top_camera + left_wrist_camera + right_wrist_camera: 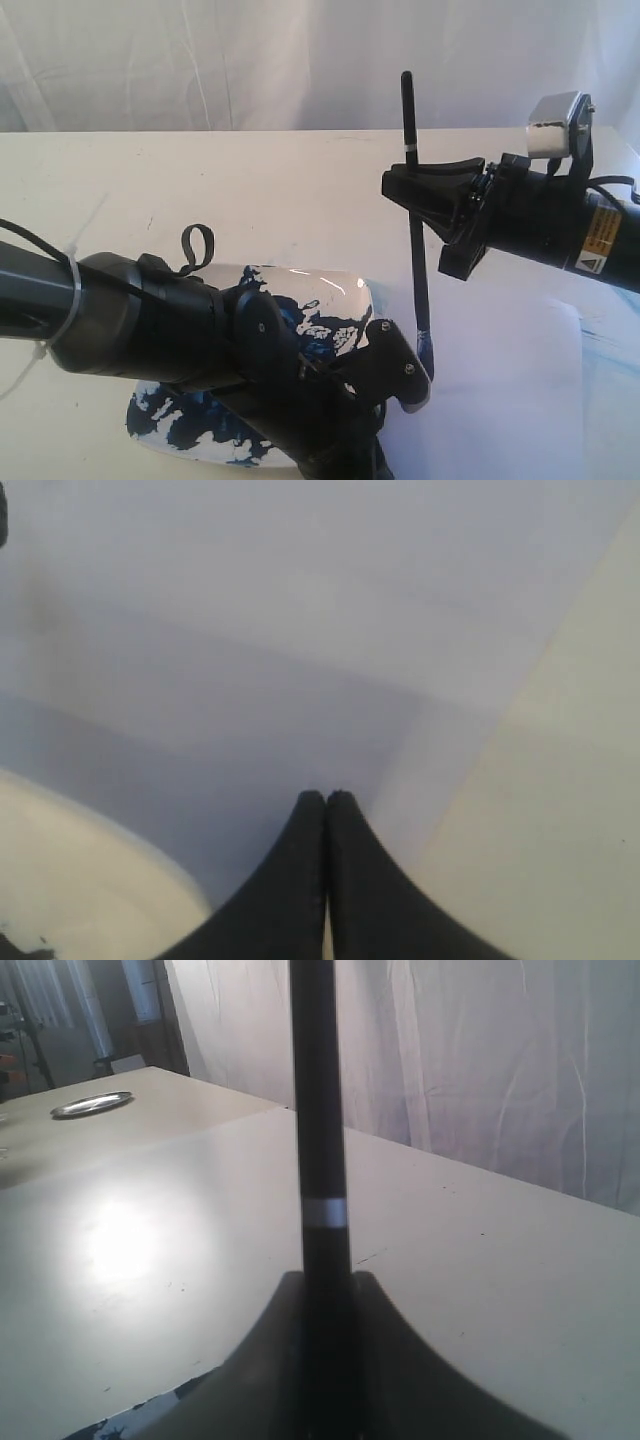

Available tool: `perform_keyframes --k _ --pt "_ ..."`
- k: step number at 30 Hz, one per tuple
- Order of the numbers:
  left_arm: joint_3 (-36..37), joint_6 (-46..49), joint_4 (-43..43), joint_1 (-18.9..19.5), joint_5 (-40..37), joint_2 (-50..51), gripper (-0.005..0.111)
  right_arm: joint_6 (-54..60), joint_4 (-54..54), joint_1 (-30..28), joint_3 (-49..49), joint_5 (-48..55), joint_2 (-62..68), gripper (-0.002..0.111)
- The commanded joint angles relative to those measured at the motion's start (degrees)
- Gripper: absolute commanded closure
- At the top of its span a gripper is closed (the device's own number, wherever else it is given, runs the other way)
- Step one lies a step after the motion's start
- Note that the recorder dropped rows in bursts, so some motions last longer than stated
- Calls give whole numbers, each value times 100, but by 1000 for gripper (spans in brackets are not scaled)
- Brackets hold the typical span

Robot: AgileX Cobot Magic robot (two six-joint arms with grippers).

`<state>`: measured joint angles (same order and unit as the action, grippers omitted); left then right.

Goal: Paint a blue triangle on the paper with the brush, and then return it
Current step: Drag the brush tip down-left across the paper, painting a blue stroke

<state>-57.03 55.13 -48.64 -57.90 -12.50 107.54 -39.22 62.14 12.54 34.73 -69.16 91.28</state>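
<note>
First, in the exterior view, the right gripper [415,188] is clamped on the brush [419,270], which stands nearly upright with its blue-stained tip low over the left part of the paper [520,400], just beside the left gripper [405,375]; whether the tip touches the sheet I cannot tell. A yellow warning sticker [598,240] sits on the right arm, its writing too small to read. The paint-smeared dish [330,290] lies partly under the left arm, and the table [200,190] runs bare back to the curtain [250,60]. Next, the left wrist view shows the left gripper [325,800] with its jaws pressed together on nothing, over the paper [300,630], whose edge runs diagonally against bare table [560,830]. Last, the right wrist view shows the right gripper [320,1295] pinching the brush [318,1110] below a plain white band [325,1213], with open tabletop [480,1290] beyond and a metal plate [90,1104] far off.
</note>
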Motion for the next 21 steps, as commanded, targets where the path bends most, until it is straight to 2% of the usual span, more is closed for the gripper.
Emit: perform_keyframes --k 1,21 --pt "96 11 77 -11 -60 35 107 178 -59 5 -1 -80 25 108" --pt "96 11 77 -11 -60 35 107 299 -62 5 -1 -80 25 108"
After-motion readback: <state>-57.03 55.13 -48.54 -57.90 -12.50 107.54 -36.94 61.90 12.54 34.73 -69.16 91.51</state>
